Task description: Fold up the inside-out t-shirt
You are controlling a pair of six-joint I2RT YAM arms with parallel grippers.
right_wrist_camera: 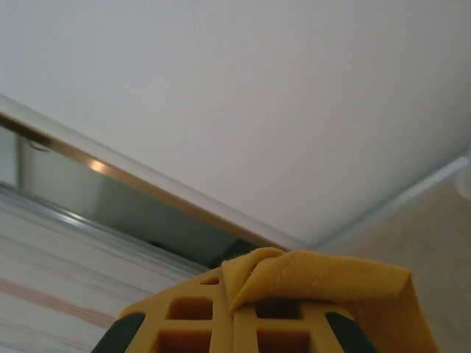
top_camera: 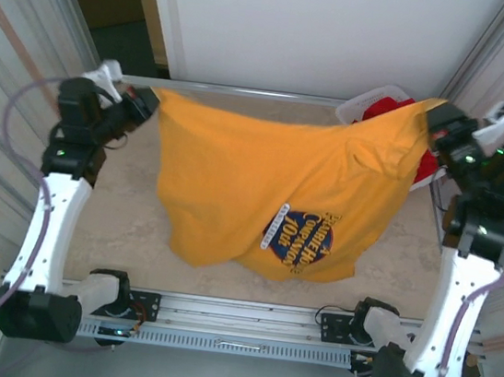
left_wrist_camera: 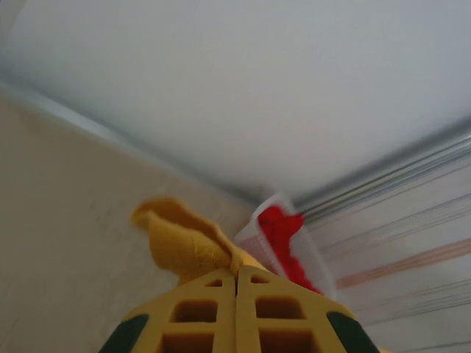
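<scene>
The mustard-yellow t-shirt [top_camera: 271,182] hangs stretched between both arms above the table, its dark blue and white text print [top_camera: 303,239] low on the right, its bottom resting on the tabletop. My left gripper [top_camera: 148,100] is shut on the shirt's left top corner; a bunch of yellow cloth [left_wrist_camera: 188,243] sticks out past its closed fingers [left_wrist_camera: 206,309]. My right gripper [top_camera: 436,118] is shut on the right top corner, where a hemmed fold of cloth [right_wrist_camera: 324,276] lies over the fingers [right_wrist_camera: 191,316].
A white basket [top_camera: 375,102] holding a red garment [top_camera: 394,108] stands at the back right, partly behind the shirt, and its red garment [left_wrist_camera: 283,235] shows past the left fingers. Metal frame walls close both sides; a rail [top_camera: 244,318] runs along the near edge.
</scene>
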